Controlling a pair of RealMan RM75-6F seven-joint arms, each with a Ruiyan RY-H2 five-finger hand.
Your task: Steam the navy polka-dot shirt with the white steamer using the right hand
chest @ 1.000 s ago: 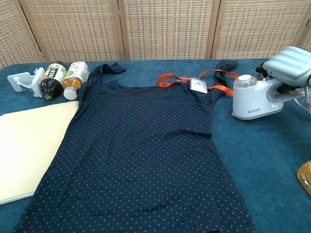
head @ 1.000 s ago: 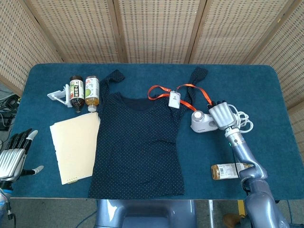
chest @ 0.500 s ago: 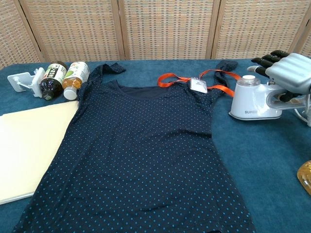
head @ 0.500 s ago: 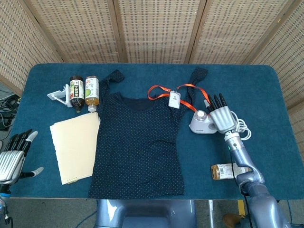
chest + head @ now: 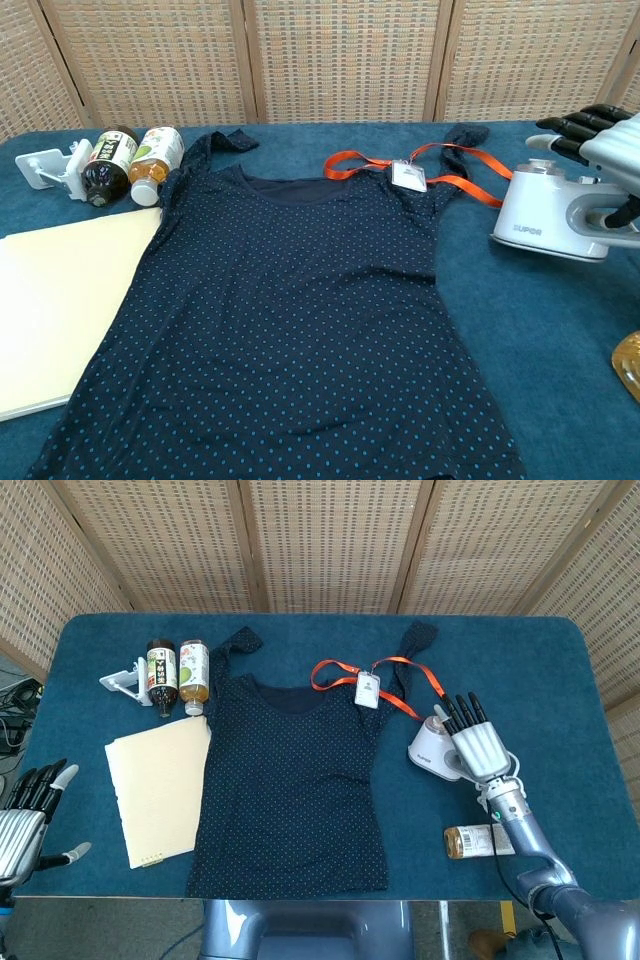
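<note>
The navy polka-dot shirt lies flat in the middle of the blue table, also filling the chest view. The white steamer stands on the cloth just right of the shirt, slightly tilted. My right hand lies over its handle with the fingers stretched out straight above the steamer's top. A dark thumb shows inside the handle loop. Nothing is wrapped around the handle. My left hand hangs off the table's front left corner, fingers apart and holding nothing.
An orange lanyard with a badge lies on the shirt's right shoulder. Two bottles and a white holder sit at the back left. A cream folder lies left of the shirt. Near the front right lies another bottle.
The right hand's fingers uncurled from the steamer handle and went straight. Hand and steamer then shifted right and nearer to me. The left hand rose a little.
</note>
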